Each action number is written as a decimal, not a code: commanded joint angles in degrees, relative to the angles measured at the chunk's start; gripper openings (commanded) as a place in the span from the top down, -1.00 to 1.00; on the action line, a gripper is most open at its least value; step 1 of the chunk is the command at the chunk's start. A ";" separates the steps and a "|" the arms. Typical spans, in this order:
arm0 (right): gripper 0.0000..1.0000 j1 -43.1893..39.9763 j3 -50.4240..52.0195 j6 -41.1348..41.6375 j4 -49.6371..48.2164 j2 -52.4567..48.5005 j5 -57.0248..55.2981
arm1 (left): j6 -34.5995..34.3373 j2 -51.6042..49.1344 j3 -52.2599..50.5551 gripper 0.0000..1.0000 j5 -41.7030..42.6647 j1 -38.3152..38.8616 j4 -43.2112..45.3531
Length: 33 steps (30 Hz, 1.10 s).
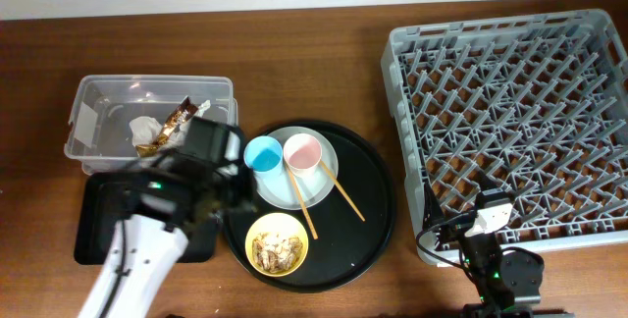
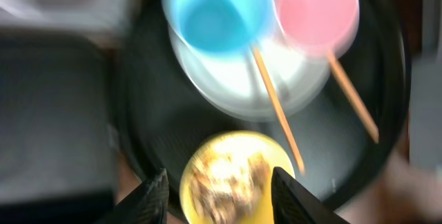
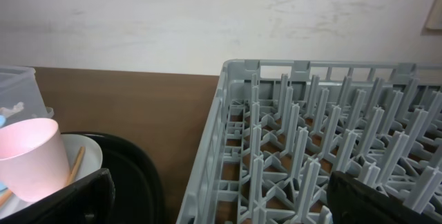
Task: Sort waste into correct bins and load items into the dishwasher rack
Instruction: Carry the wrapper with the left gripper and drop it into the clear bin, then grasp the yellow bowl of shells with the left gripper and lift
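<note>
The clear tub (image 1: 93, 102) holds the white napkin (image 1: 145, 127) and the gold-brown wrapper (image 1: 174, 125). The shallow black tray (image 1: 98, 222) lies below it. On the round black tray (image 1: 373, 210) sit the pale plate (image 1: 280, 188) with the blue cup (image 1: 263, 153), pink cup (image 1: 303, 151) and chopsticks (image 1: 339, 193). The yellow bowl (image 1: 278, 244) holds beige scraps (image 1: 277, 250). My left gripper (image 2: 218, 196) is open, moving near the yellow bowl (image 2: 231, 175). My right gripper (image 3: 221, 207) is open at the grey rack's (image 1: 510, 112) front-left corner.
The round black tray (image 2: 145, 120) fills the table's middle between the bins and the rack. The rack's wall (image 3: 207, 155) stands right in front of my right gripper. The pink cup (image 3: 27, 156) shows at left in the right wrist view. A pale wall runs behind the table.
</note>
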State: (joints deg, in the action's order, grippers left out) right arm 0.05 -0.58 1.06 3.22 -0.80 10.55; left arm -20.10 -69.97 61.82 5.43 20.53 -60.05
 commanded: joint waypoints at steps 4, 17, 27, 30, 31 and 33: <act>-0.97 0.26 0.26 -0.15 0.39 0.39 -0.28 | -1.31 -0.17 -13.05 0.22 1.64 16.20 6.14; -0.97 0.26 0.26 -0.15 0.39 0.39 -0.28 | -5.84 -0.20 -21.07 0.19 -2.34 28.26 20.63; -0.98 0.26 0.26 -0.15 0.39 0.39 -0.28 | -6.23 -5.09 -21.09 0.18 -5.22 28.50 23.78; -0.97 0.26 0.26 -0.15 0.39 0.39 -0.28 | -6.23 -8.61 -21.09 0.19 -4.37 28.48 25.24; -0.97 0.26 0.26 -0.15 0.39 0.39 -0.28 | -6.23 -9.53 -21.07 0.19 -4.13 28.48 25.62; -0.97 0.26 0.26 -0.15 0.39 0.39 -0.28 | -6.25 -10.32 -21.05 0.37 -3.82 28.44 25.88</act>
State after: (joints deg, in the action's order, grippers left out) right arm 0.05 -0.58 1.08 3.25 -0.80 10.55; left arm -25.98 -78.72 41.12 1.08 48.75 -34.57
